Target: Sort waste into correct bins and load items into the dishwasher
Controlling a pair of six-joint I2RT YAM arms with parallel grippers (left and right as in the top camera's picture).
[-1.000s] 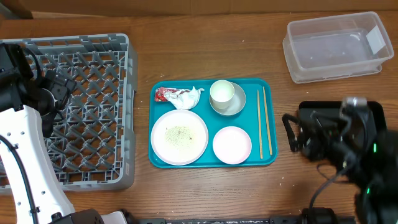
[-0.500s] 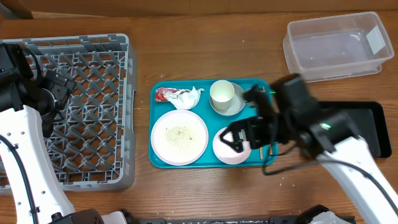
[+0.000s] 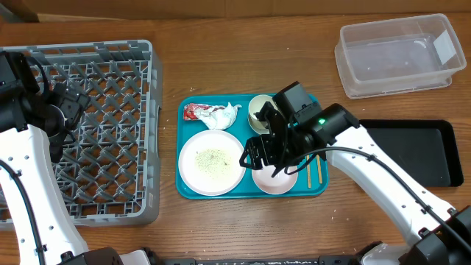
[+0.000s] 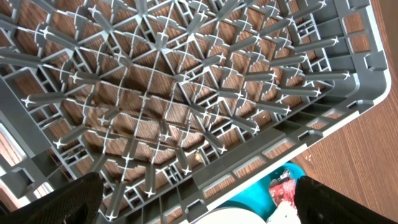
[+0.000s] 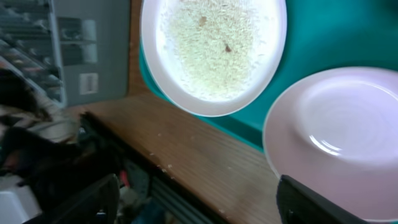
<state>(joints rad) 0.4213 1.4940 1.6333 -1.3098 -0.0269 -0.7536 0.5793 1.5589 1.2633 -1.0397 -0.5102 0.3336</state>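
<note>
A teal tray [image 3: 193,188] holds a red wrapper [image 3: 193,111], a white tissue [image 3: 225,114], a large plate [image 3: 210,163] dusted with crumbs [image 5: 211,37], a small plate [image 3: 278,180], a cup [image 3: 258,108] in a bowl, and chopsticks [image 3: 310,178]. My right gripper [image 3: 263,158] hovers open over the gap between the two plates, nothing between its fingers; the arm hides part of the cup, bowl and chopsticks. The grey dishwasher rack [image 3: 110,88] lies at the left. My left gripper [image 3: 68,110] hangs open above its lattice [image 4: 186,81].
A clear tub [image 3: 397,55] stands at the back right and a black tray [image 3: 416,151] sits right of the teal tray. In the right wrist view the table's front edge [image 5: 186,180] runs just below the plates.
My right arm has swung left from above the black tray to above the teal tray's plates, and its jaws have narrowed a little. The left arm has not moved.
</note>
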